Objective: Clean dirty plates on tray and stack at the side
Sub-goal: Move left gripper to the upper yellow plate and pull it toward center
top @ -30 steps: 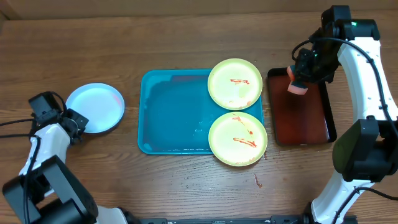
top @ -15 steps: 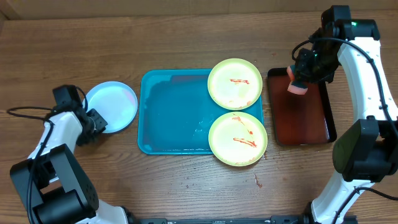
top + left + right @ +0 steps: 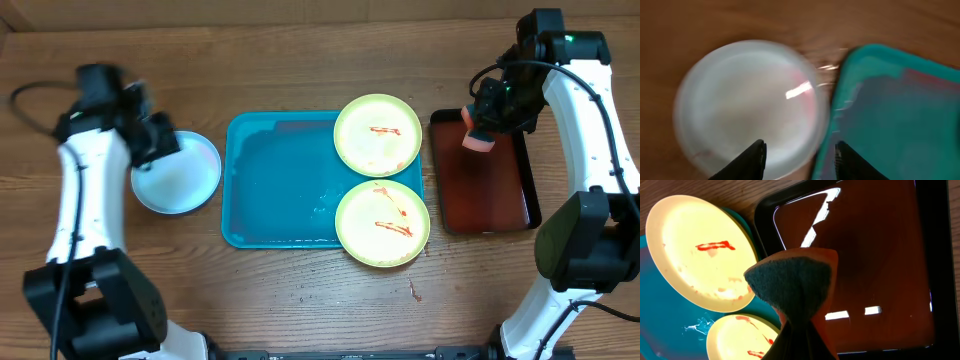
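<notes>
**Streaked plates sit on turquoise tray**

On the wooden table (image 3: 300,60), the turquoise tray (image 3: 280,190) carries two red-streaked yellow-green plates (image 3: 378,134) (image 3: 382,223) at its right edge. A mint-white plate (image 3: 178,172) lies just left of it, under the left gripper (image 3: 799,150), whose fingers are apart. Above the dark red tray (image 3: 485,200), the right gripper (image 3: 795,340) clamps a sponge (image 3: 790,282).

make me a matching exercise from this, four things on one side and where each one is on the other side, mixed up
Things:
1. white plate
2. sponge
3. turquoise tray
4. dark red tray

Places:
A. gripped in the right hand
B. under the two yellow-green plates
C. on the table, left of the turquoise tray
D. on the table, right of the turquoise tray

Pairs: 1-C, 2-A, 3-B, 4-D
</notes>
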Action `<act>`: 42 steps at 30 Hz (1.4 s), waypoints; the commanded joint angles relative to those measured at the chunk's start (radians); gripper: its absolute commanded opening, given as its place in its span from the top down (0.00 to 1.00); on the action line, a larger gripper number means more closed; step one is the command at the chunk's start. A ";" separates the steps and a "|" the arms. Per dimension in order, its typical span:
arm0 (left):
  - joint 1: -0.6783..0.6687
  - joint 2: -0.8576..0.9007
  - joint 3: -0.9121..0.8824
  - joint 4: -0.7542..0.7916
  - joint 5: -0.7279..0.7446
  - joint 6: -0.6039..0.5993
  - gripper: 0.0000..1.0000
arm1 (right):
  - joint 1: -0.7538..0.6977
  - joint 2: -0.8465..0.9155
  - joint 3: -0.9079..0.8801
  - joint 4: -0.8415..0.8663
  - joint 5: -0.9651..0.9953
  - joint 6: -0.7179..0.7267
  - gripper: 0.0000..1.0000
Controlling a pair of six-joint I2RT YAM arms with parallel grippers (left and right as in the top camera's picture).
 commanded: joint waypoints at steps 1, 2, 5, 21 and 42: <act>-0.142 0.024 0.061 0.029 0.077 0.001 0.51 | -0.002 -0.025 -0.002 0.005 0.001 -0.001 0.95; -0.175 0.037 0.076 0.039 0.079 -0.031 0.51 | -0.002 -0.025 -0.002 0.005 0.001 -0.001 0.95; -0.276 0.126 0.167 0.049 0.108 -0.095 0.51 | -0.002 -0.025 -0.002 0.005 0.001 -0.001 0.95; -0.533 0.583 0.486 0.033 0.217 -0.207 0.61 | -0.002 -0.025 -0.002 0.002 0.001 -0.001 0.95; -0.558 0.616 0.398 0.129 0.062 -0.176 0.72 | -0.002 -0.025 -0.002 0.002 0.002 -0.001 0.95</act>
